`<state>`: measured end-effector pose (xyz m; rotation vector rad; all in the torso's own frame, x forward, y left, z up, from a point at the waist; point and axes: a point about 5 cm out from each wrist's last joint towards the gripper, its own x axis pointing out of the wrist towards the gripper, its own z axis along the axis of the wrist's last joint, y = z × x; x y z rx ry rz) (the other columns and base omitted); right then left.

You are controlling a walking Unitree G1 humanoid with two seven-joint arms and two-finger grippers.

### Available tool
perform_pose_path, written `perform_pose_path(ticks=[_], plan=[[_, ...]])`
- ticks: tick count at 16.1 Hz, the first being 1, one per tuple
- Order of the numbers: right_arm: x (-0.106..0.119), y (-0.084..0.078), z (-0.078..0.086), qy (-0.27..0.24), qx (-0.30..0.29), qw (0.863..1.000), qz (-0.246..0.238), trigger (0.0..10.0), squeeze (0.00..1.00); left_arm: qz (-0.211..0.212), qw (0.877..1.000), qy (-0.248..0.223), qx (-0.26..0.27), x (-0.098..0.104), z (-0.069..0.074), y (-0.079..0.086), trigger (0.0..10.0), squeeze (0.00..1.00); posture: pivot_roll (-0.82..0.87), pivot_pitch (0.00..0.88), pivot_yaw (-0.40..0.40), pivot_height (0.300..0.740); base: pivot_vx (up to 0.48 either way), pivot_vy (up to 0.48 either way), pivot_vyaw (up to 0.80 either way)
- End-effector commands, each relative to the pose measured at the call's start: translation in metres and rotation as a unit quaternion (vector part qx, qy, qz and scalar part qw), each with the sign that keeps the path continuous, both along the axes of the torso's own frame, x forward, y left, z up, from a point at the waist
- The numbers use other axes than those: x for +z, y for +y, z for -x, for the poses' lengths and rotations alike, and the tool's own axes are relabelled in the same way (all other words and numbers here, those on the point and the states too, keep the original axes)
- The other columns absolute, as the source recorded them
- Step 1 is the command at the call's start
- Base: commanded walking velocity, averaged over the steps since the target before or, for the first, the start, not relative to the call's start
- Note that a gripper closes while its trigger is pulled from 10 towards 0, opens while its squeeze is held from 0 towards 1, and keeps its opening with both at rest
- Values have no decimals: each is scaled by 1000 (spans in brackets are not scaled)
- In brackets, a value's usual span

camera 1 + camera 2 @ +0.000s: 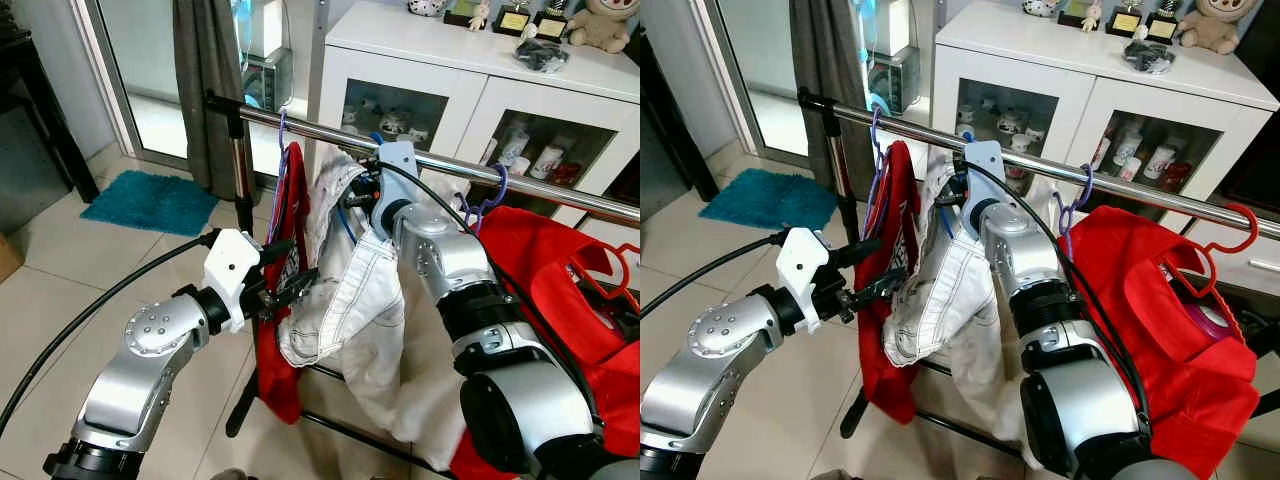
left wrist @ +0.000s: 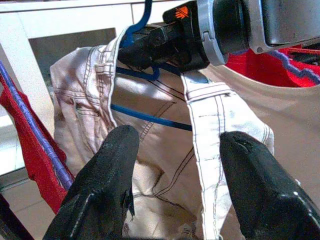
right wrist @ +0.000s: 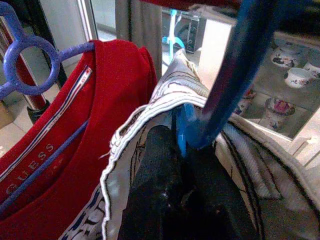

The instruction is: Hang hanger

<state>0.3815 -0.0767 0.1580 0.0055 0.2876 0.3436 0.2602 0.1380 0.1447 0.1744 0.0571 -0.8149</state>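
Here the right arm reaches up and forward to the shiny metal clothes rail [image 1: 300,122], its right gripper [image 3: 186,150] clenched on the blue plastic hanger [image 3: 235,75] that carries the pair of white jeans with dark stitching [image 1: 345,300]. In the left eye view the hanger sits just under the rail at about 12 o'clock from the jeans, and whether its hook is over the rail is hidden by the wrist. The left arm is bent at the elbow and stretched forward at 9 o'clock of the jeans. The left gripper [image 2: 172,165] stands released, its two black fingers [image 2: 107,175] spread wide, close to the cloth; contact cannot be judged. At 9 o'clock of the jeans a red T-shirt with white lettering [image 3: 65,150] hangs on a purple plastic hanger [image 3: 27,55]. At 3 o'clock a red garment [image 1: 1160,310] hangs, partly covered by the right forearm. Behind stands a white glass-door cabinet [image 1: 450,80].
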Motion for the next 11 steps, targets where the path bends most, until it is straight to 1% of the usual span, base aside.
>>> perform_pose_path(ticks=[1, 2, 3, 5, 7, 8, 10, 11], plan=[[-9, 2, 1, 19, 7, 1000, 3, 10000, 0, -6, 1000, -2, -10, 1, 1, -3, 10000, 0, -34, 0, -68, 740, 0, 0, 0], [0, 2, 0, -14, 8, 999, -45, 10000, 337, -8, 1000, -4, -4, 1, 0, -4, 10000, 0, -32, 0, -69, 740, 0, 0, 0], [10, 0, 0, -51, 13, 995, -80, 10000, 1000, -6, 1000, -5, 3, 1, -1, -3, 10000, 0, -32, 0, -69, 740, 0, 0, 0], [17, -5, 4, -81, 27, 993, -86, 10000, 1000, 0, 1000, -1, 7, 0, -2, -4, 10000, 0, -34, 0, -66, 740, 0, 0, 0], [20, -10, 9, -96, 42, 991, -85, 10000, 1000, 6, 1000, -1, 11, 1, -2, -5, 10000, 0, -35, 0, -65, 740, 0, 0, 0], [24, -16, 18, -109, 60, 987, -98, 10000, 1000, 11, 1000, -5, 19, 2, -3, -4, 10000, 0, -38, 0, -67, 740, 0, 0, 0], [28, -24, 28, -123, 72, 983, -119, 10000, 1000, 21, 999, -12, 35, 2, -4, -3, 10000, 0, -43, 0, -64, 740, 0, 0, 0], [32, -31, 38, -132, 80, 980, -126, 10000, 1000, 25, 998, -13, 52, 2, -6, -2, 10000, 0, -53, 0, -55, 740, 0, 0, 0]])
